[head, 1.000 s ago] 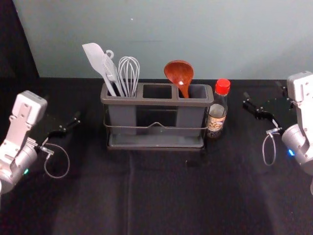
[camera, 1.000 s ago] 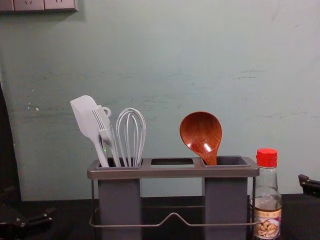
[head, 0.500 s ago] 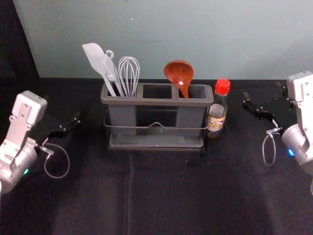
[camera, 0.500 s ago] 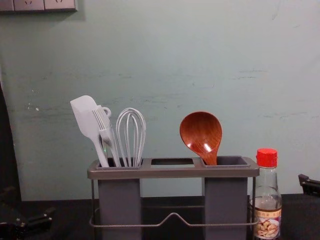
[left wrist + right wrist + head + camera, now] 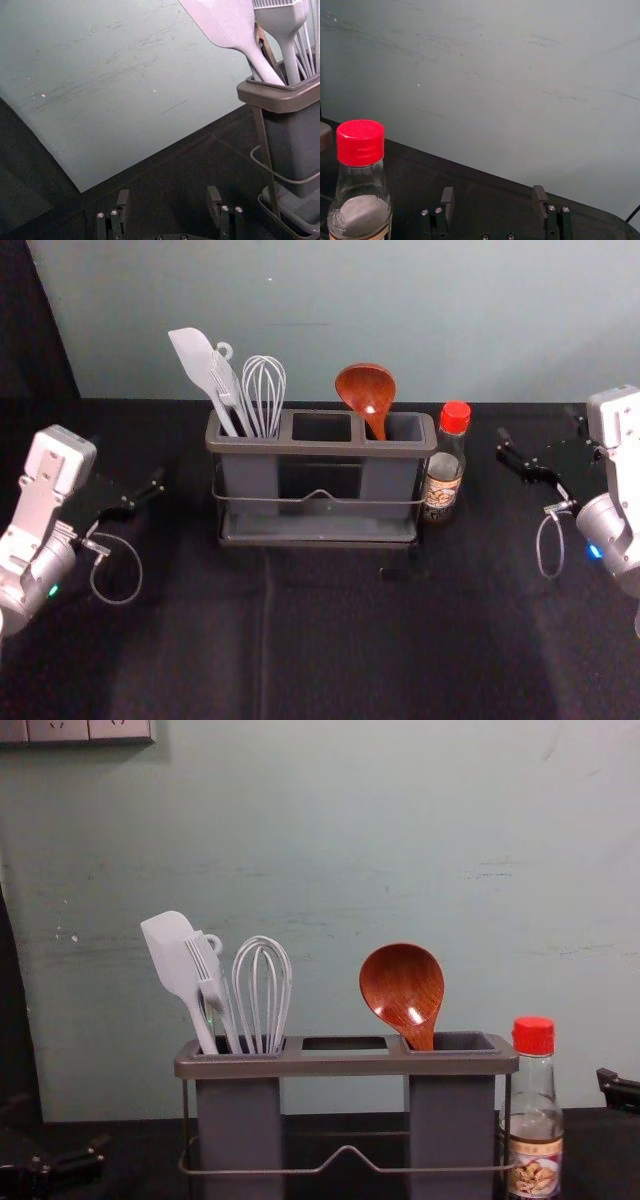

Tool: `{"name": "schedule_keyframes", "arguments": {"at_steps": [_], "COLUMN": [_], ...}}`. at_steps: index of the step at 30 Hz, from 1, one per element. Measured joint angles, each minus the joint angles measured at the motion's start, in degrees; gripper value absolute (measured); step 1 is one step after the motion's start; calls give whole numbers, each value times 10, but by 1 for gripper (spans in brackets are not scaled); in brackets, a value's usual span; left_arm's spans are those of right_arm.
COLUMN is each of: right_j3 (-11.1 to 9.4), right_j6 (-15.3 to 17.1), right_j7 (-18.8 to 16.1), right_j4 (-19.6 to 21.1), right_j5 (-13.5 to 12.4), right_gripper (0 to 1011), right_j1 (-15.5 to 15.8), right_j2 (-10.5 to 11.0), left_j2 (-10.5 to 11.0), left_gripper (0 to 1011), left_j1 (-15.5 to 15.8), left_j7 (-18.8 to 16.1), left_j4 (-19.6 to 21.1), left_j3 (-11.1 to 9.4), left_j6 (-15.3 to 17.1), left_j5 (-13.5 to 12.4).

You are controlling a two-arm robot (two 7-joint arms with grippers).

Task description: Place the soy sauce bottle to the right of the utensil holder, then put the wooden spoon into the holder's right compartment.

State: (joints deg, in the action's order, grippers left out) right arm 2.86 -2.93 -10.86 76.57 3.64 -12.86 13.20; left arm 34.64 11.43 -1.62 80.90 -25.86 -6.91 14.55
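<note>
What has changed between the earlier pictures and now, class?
Nothing visibly changed. The reddish-brown wooden spoon stayed in the right compartment of the grey rectangular utensil holder, the red-capped glass bottle upright at its right, and the black left gripper and right gripper stayed put, empty.

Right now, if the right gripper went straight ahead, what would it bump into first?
Probably the back wall: the right gripper seems aimed past the soy sauce bottle, though depth is hard to judge.
</note>
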Motion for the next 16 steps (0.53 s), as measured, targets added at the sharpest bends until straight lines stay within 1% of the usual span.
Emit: {"name": "schedule_keyframes", "arguments": {"at_steps": [16], "right_j3": [0], "right_j6": [0], "right_j7": [0], "right_j4": [0], "right_j5": [0], "right_gripper": [1002], "right_j1": [0], "right_j2": [0], "left_j2": [0], "left_gripper": [1000], "left_j1": [0], "left_j7": [0], "left_j4": [0], "left_j3": [0], "left_j6": [0], "left_j5": [0]}}
